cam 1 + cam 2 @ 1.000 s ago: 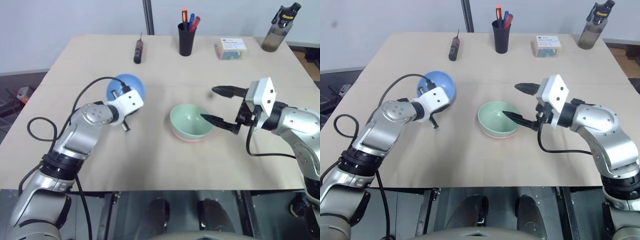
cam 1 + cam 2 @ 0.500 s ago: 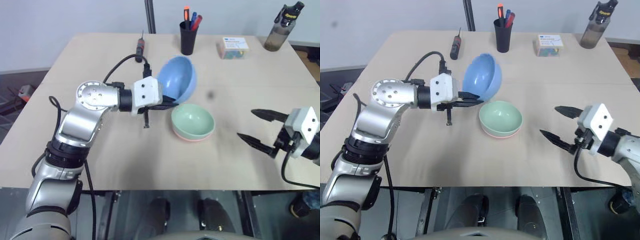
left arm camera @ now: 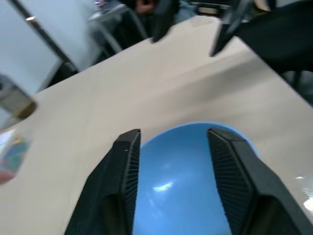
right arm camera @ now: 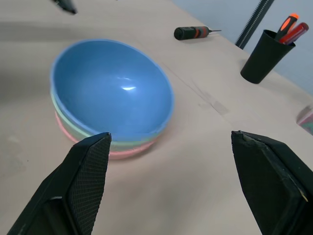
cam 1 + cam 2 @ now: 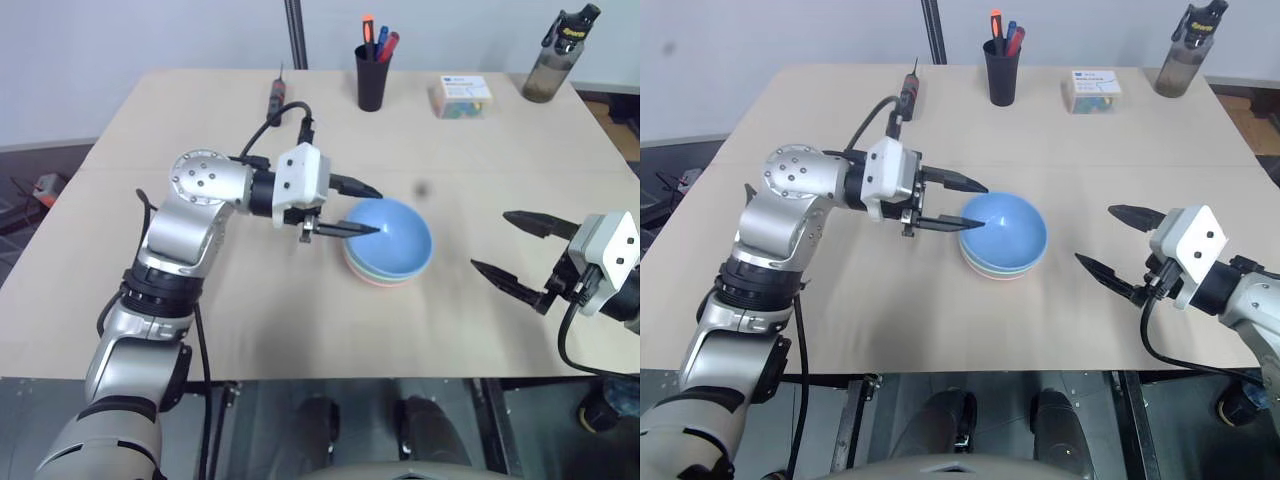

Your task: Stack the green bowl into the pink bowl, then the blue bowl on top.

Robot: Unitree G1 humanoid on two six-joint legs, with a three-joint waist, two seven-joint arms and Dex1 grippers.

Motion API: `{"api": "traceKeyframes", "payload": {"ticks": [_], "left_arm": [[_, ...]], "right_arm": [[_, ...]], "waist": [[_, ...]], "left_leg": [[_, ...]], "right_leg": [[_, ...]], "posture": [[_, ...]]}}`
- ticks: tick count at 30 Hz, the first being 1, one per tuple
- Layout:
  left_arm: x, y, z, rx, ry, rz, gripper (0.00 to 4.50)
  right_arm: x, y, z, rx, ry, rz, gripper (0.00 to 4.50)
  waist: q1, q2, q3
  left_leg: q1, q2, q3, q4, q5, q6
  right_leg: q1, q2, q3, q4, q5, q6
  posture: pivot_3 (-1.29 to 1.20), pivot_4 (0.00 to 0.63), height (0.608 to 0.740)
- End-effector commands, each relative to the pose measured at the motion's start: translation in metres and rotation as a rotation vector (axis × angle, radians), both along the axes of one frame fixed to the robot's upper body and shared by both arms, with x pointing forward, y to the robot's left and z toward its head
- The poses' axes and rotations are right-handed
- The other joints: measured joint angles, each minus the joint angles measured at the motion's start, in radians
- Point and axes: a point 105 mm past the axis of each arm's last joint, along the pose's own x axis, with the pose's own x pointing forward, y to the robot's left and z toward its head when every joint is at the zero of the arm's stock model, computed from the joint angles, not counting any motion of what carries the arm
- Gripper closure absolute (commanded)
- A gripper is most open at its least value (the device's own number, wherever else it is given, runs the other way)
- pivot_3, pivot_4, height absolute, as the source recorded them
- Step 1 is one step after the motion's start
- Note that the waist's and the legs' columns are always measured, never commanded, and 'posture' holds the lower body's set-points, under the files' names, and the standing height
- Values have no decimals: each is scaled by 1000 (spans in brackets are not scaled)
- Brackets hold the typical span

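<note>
Blue bowl [image 5: 392, 232] sits nested on green bowl [image 4: 80, 128], itself in pink bowl [image 4: 128, 153], mid-table; stack looks complete. Left gripper [image 5: 358, 208] spread apart at the rim, gripping nothing; right gripper [image 5: 517, 245] wide, well clear

The two head views look forward and down from above the desk [image 5: 150, 250], taking in its whole top with the bowl stack mid-frame; the right eye sits slightly aside, so everything shifts left. The left wrist view skims low and close over the blue bowl [image 3: 188, 191] between its end effector's fingers [image 3: 124, 176]. The right wrist view looks from close by at the same blue bowl, centre left
</note>
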Motion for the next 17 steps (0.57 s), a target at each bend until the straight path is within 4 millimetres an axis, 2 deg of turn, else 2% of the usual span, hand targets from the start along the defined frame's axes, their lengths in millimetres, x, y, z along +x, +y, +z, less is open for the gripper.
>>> {"api": "traceKeyframes", "payload": {"ticks": [1, 2, 3, 4, 6, 8, 11, 13, 17], "left_arm": [[9, 29, 7, -120, 39, 157, 2141], [6, 35, 6, -152, 72, 170, 1591], [3, 41, 2, -158, 106, 181, 1512], [-1, 46, -3, -154, 120, 194, 1146], [-10, 57, -14, -156, 166, 218, 507], [-17, 73, -26, -155, 226, 275, 63], [-27, 96, -39, -145, 285, 354, 63], [-27, 109, -44, -125, 257, 456, 63], [-34, 119, -59, -91, 302, 515, 63]], "right_arm": [[0, 5, -4, 23, 64, 51, 380], [3, 3, -5, 23, 80, 47, 380], [5, 0, -6, 16, 94, 43, 380], [6, -2, -8, 2, 108, 46, 380], [11, -11, -11, -11, 120, 23, 0], [13, -19, -16, -27, 154, 8, 0], [10, -29, -21, -41, 191, -5, 0], [10, -37, -22, -64, 182, -30, 0], [10, -48, -24, -110, 153, -66, 0]], "waist": [[-3, 0, 0], [-3, 0, 0], [-2, 0, 0], [-3, 0, 0], [-2, 0, 0], [0, 0, 0], [5, 0, 0], [7, 0, 0], [7, 0, 0]], "left_leg": [[0, 0, 0, 0, 0, 0], [1, 0, 0, 0, 0, 0], [1, 0, 0, 0, 0, 0], [0, 0, 0, 1, 0, 0], [0, 1, 0, 1, 0, 0], [0, 1, 0, 1, 0, 0], [0, 1, -1, 1, 0, 0], [0, 1, -1, 1, 0, 0], [0, 1, 0, 1, 0, 0]], "right_leg": [[0, 0, 0, 1, 0, 0], [0, 0, 1, 1, 0, 0], [0, 0, 1, 1, 0, 0], [0, 0, 1, 1, 0, 0], [0, 0, 0, 1, 0, 0], [0, 0, 0, 1, 0, 0], [0, 0, 0, 1, 0, 0], [0, -1, 0, 1, 0, 0], [1, -1, 0, 1, 0, 0]], "posture": [[0, 150, 740], [0, 150, 740], [0, 150, 740], [0, 150, 740], [0, 150, 740], [0, 150, 740], [0, 150, 740], [0, 150, 740], [0, 150, 740]]}}
